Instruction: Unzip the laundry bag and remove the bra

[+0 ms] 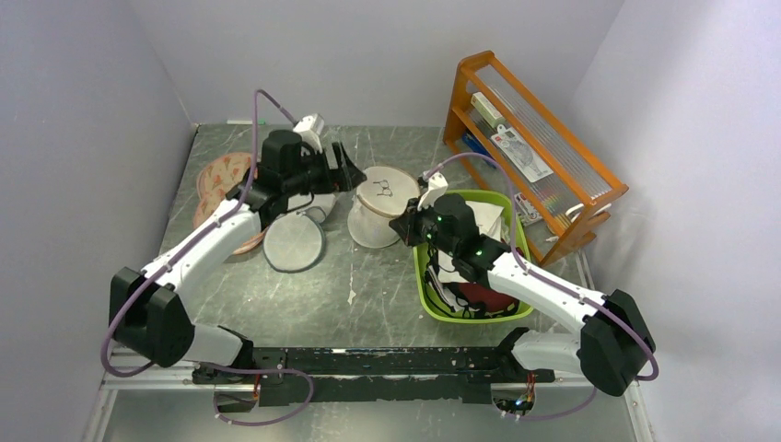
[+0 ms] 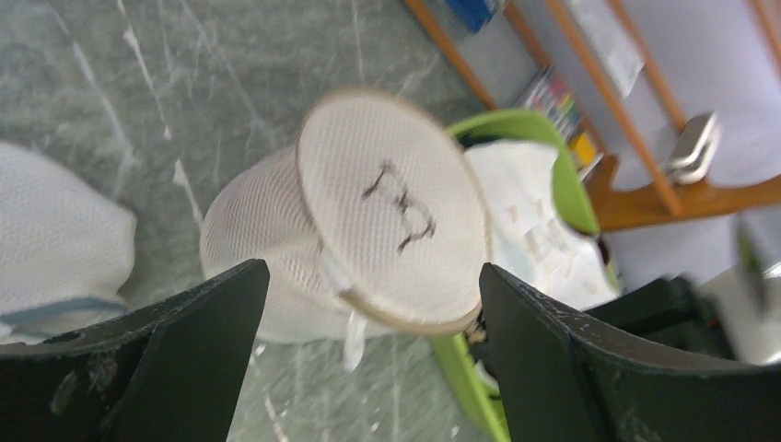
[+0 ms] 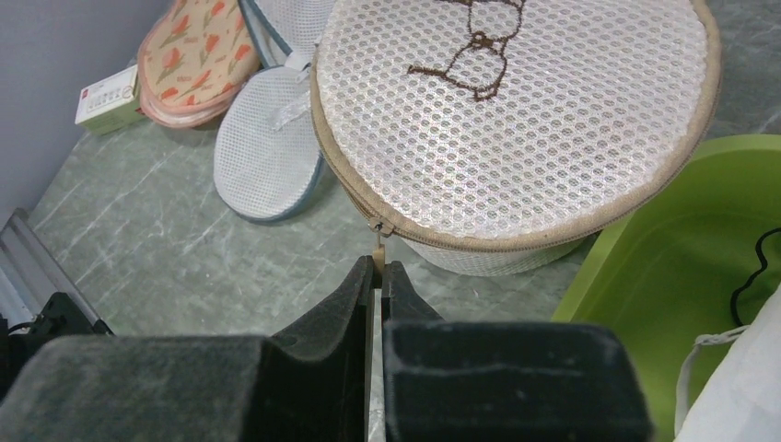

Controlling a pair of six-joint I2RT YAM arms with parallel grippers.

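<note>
The right gripper (image 3: 378, 272) is pinching the zipper pull (image 3: 378, 241) of the laundry bag (image 3: 516, 129); the left gripper (image 2: 373, 269) is hovering wide open just left of it.

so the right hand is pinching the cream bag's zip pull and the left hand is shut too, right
No, the left hand is open, fingers wide apart in the left wrist view. The right hand does pinch the zip pull.

The laundry bag (image 3: 516, 120) sits puffed up on the tabletop (image 3: 184, 258) — round cream mesh, beige rim, dark spectacles-like stitching on its tilted face. The zip looks closed — its zip pull (image 3: 378, 241) is pinched in my right jaws.
</note>
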